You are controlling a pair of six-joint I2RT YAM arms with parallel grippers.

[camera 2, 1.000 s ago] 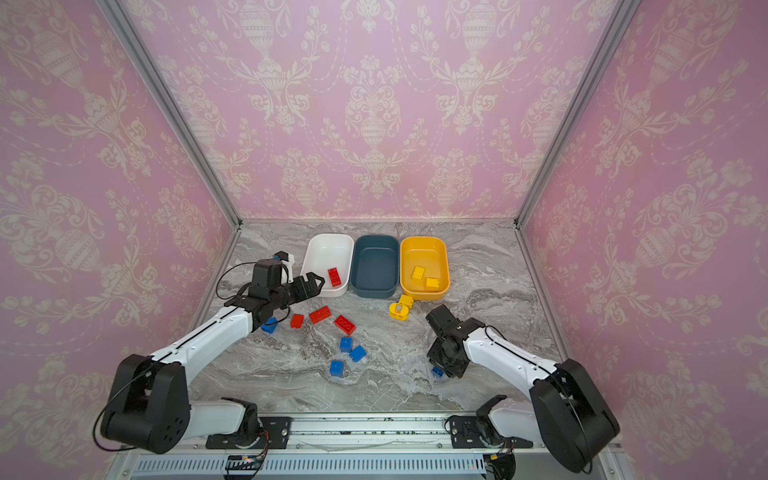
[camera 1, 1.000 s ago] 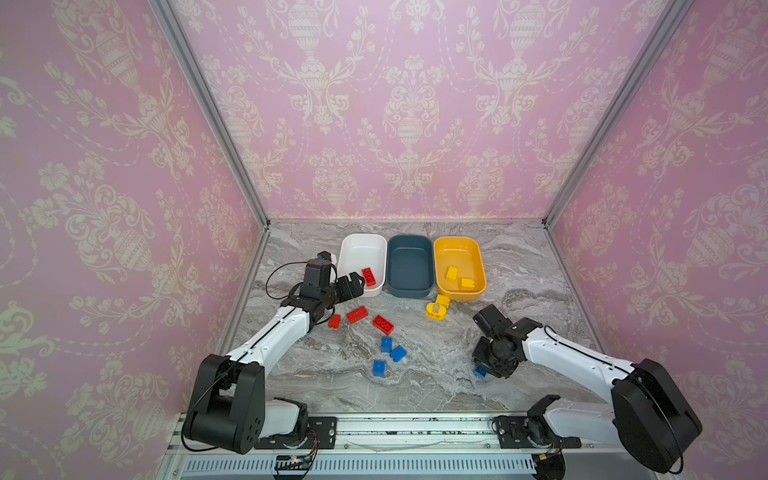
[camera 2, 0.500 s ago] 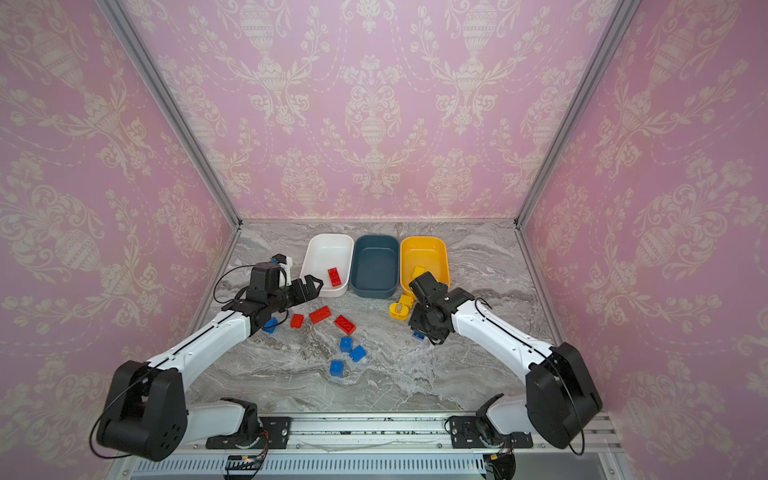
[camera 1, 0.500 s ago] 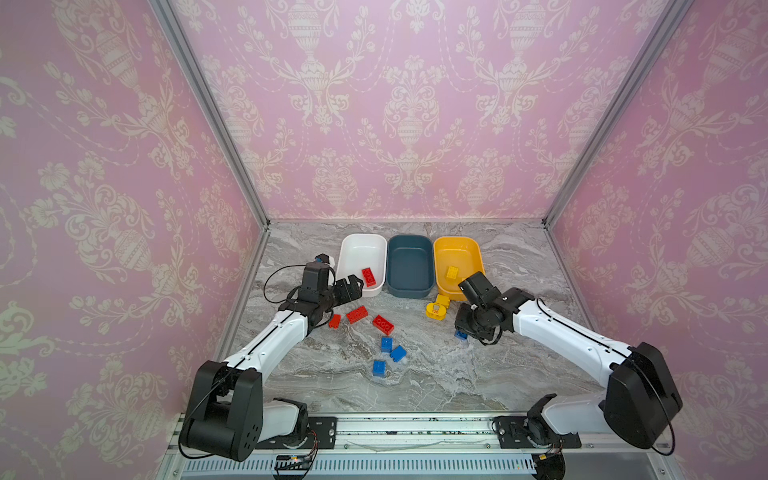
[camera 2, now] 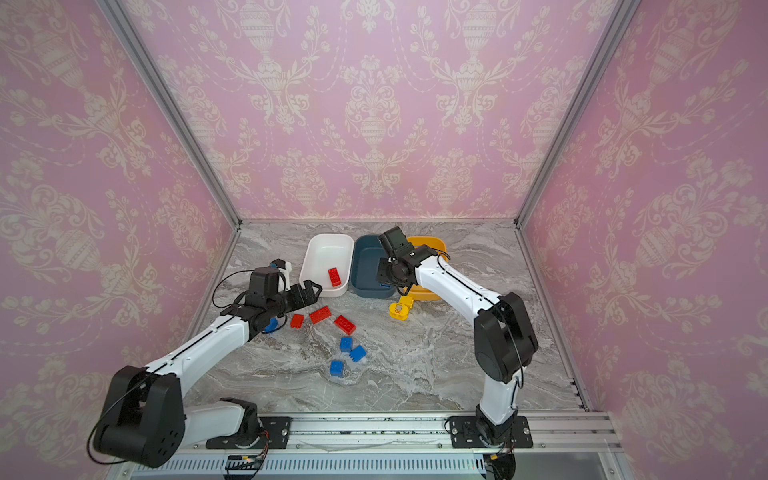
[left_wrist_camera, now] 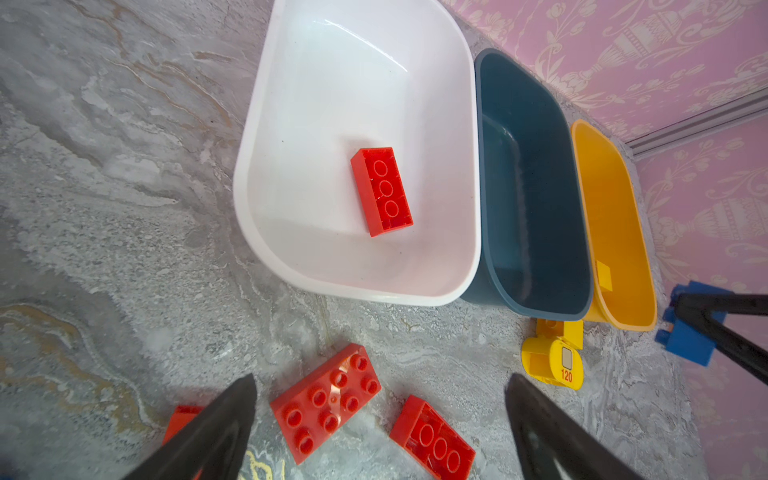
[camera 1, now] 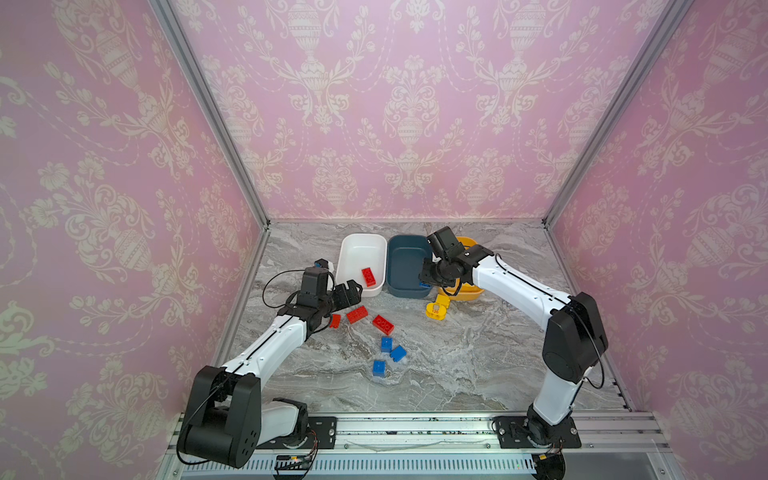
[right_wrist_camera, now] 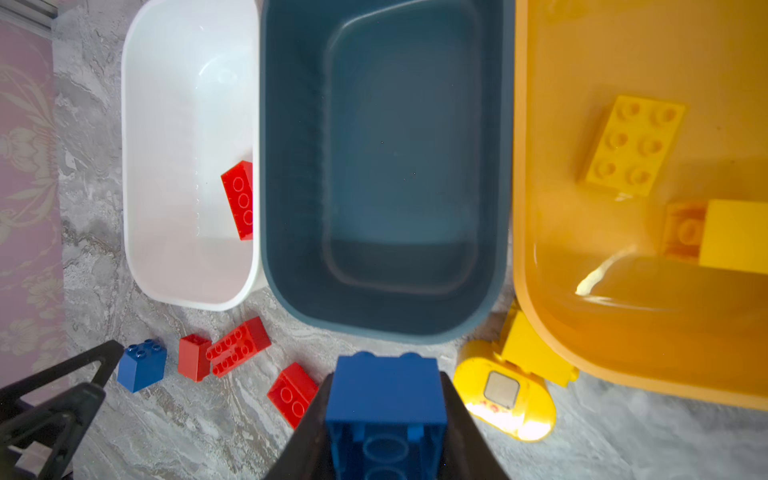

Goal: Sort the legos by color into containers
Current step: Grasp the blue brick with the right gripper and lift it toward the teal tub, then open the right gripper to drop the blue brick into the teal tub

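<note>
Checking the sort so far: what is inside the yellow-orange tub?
The yellow-orange tub holds a yellow six-stud brick and a second yellow brick, cut off by the wrist picture's edge. In both top views the right arm covers most of the tub.

Blue lego (right_wrist_camera: 386,390) aloft by teal container (right_wrist_camera: 291,166); red lego (left_wrist_camera: 381,191) inside white container (left_wrist_camera: 332,62).

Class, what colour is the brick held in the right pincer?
Blue; the brick in the right pincer shows best in the right wrist view.
</note>
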